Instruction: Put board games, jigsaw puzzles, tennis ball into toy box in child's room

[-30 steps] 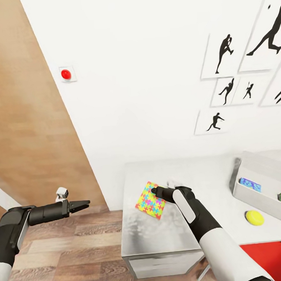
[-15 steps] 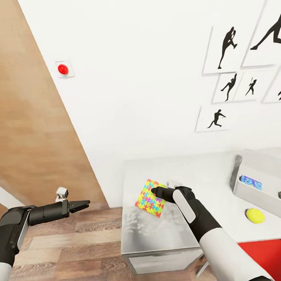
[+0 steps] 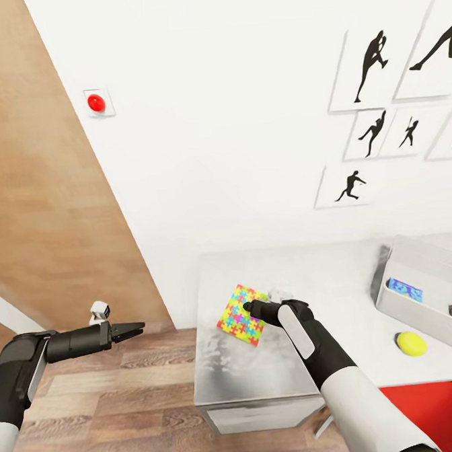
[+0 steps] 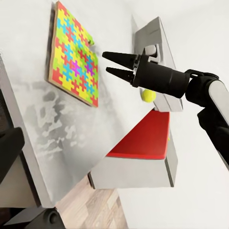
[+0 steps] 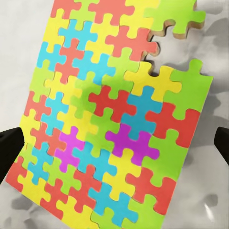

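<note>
1. My right gripper, fingers spread, hovers above the jigsaw puzzle lying flat on the table
2. Next, I judge: descend, clamp an edge, carry to the toy box

No readable text, labels, brands or numbers anywhere. The jigsaw puzzle on the desk is plain colour patches, no print. The wall pictures on the far right are black athlete silhouettes with no captions. The red button on the far wall's left sits on an unmarked plate. The boxes in the toy box at right have coloured faces, too small to tell any lettering.
</note>
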Motion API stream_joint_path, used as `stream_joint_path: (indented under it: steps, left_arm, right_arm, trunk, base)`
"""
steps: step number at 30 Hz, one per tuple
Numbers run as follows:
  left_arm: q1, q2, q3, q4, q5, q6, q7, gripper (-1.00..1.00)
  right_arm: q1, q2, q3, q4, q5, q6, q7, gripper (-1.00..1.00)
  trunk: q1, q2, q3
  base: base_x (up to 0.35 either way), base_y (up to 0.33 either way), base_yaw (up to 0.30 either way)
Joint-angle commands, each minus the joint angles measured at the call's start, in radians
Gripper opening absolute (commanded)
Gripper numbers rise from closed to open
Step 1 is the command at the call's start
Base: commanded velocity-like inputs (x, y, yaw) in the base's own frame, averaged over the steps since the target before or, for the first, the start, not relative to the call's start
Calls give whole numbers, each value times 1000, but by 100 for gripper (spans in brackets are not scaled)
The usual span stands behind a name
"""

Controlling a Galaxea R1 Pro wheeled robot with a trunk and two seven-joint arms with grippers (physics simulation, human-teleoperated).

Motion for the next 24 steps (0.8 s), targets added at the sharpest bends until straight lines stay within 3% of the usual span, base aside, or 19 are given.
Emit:
stream_joint_path:
  steps: [1, 24]
  left_arm:
    - [-1, 0, 0, 0, 0, 11, -4, 100]
    - [-1, 0, 0, 0, 0, 11, -4, 100]
  right_arm:
    - [-1, 0, 2, -1, -11, 2, -10, 100]
    - [-1, 0, 2, -1, -11, 2, -10, 100]
  trunk:
    - [1, -2, -4]
    - [1, -2, -41]
  base:
    - [0, 0, 0]
    - [0, 0, 0]
